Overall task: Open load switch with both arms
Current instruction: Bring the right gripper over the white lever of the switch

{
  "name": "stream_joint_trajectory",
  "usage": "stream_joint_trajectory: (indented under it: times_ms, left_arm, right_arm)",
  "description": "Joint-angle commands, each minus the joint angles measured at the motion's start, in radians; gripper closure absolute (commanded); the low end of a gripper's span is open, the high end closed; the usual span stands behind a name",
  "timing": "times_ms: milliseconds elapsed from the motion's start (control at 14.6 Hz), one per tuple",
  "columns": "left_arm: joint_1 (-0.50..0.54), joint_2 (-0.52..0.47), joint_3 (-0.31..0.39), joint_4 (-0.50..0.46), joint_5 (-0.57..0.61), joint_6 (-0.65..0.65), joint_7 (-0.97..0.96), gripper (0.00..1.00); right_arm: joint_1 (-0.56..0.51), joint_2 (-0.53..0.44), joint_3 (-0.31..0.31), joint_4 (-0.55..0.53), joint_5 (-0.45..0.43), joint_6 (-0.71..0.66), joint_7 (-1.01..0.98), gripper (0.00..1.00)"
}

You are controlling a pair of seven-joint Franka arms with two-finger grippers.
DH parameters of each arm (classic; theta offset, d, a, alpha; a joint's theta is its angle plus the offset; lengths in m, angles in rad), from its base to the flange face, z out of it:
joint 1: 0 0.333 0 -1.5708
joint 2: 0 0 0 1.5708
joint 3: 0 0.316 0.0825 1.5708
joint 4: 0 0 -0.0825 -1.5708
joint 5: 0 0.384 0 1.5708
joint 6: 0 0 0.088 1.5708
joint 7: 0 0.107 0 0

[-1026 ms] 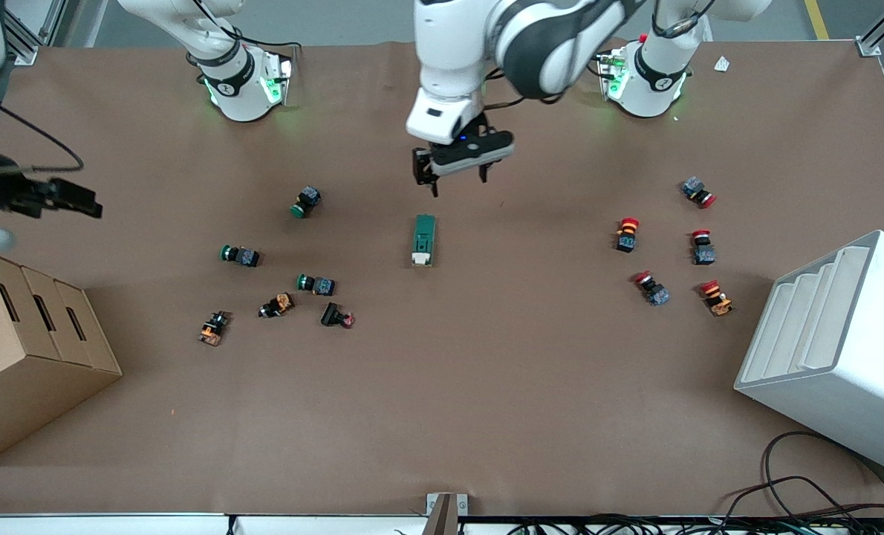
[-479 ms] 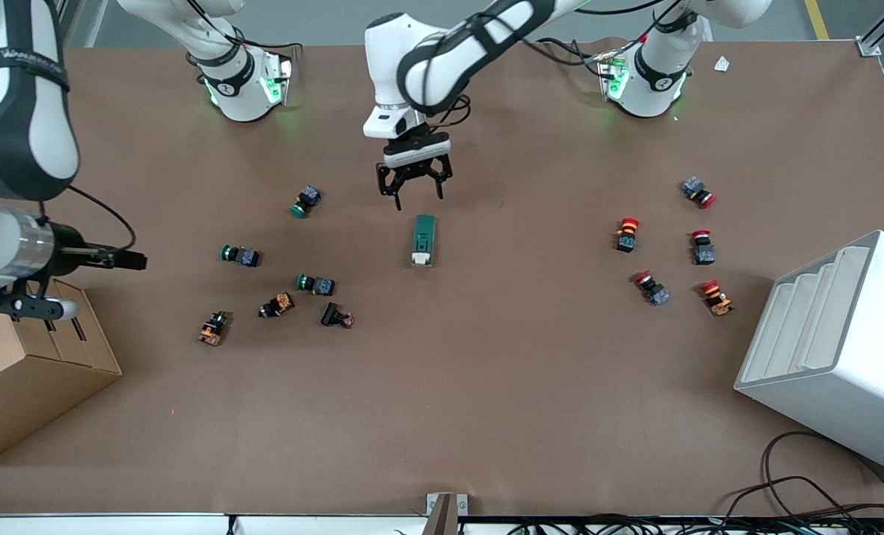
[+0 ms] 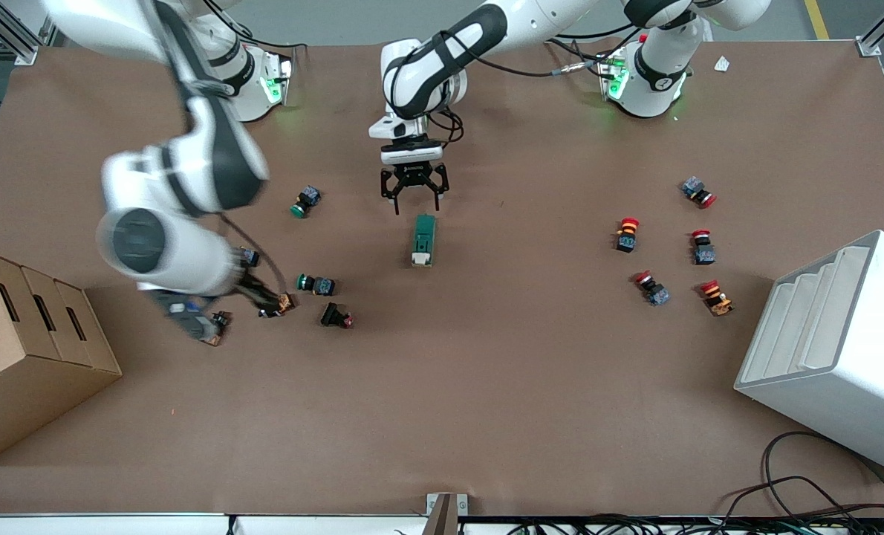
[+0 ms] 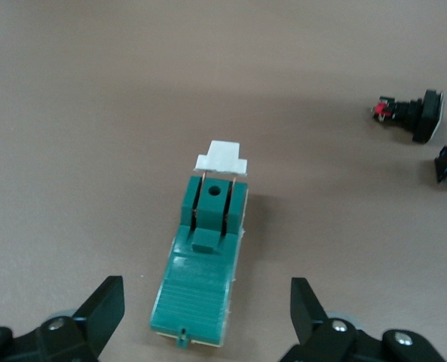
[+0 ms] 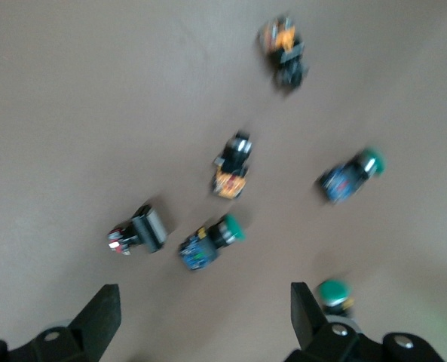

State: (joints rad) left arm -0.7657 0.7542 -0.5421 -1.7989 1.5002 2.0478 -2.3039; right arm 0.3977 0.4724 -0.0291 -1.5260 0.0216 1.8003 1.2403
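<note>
You're at a robotics lab bench: brown-covered table (image 3: 486,416), aluminium frame posts (image 3: 874,41), loose cables (image 3: 806,490), cardboard box (image 3: 26,349) at lower left.

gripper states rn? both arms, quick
Left pincer: open, empty, over the table just above the dark-green oblong load switch with a white toggle.
Right pincer: open, empty, over the scattered push-buttons.

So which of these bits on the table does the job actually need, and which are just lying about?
In the job:
- dark-green oblong load switch with a white toggle end
- left gripper, fingers open, over the table just past the switch
- right gripper, fingers open, over the green-capped buttons

Lying about:
- green-capped push-buttons
- red-capped push-buttons
- cardboard box
- white stepped bin
</note>
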Motion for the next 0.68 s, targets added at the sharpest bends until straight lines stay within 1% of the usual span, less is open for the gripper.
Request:
stream_joint_trajectory:
  times_ms: [0,137,205,342,479,616]
  left_arm:
    - [-0.003,-0.006,0.005,-0.019,0.067,-0.012,-0.008,0.02]
    - [-0.003,0.017,0.007,-0.022,0.127,-0.029,-0.034,0.02]
    - [-0.003,0.037,0.007,-0.023,0.159,-0.064,-0.049,0.02]
    - [-0.014,0.051,0.007,-0.03,0.19,-0.08,-0.097,0.02]
    - [-0.014,0.062,0.007,-0.042,0.242,-0.083,-0.14,0.02]
    - [-0.015,0.089,0.01,-0.043,0.294,-0.109,-0.179,0.02]
  right_arm:
    - [0.047,0.099,-0.006,0.084,0.032,-0.006,0.256,0.0]
    - [0.085,0.182,-0.006,0.156,0.09,-0.006,0.39,0.0]
    - [0.111,0.222,-0.008,0.197,0.093,-0.006,0.466,0.0]
    - [0.141,0.27,-0.006,0.237,0.097,0.004,0.566,0.0]
    - [0.164,0.31,-0.006,0.247,0.113,0.049,0.652,0.0]
    - [0.188,0.347,-0.006,0.247,0.159,0.12,0.731,0.0]
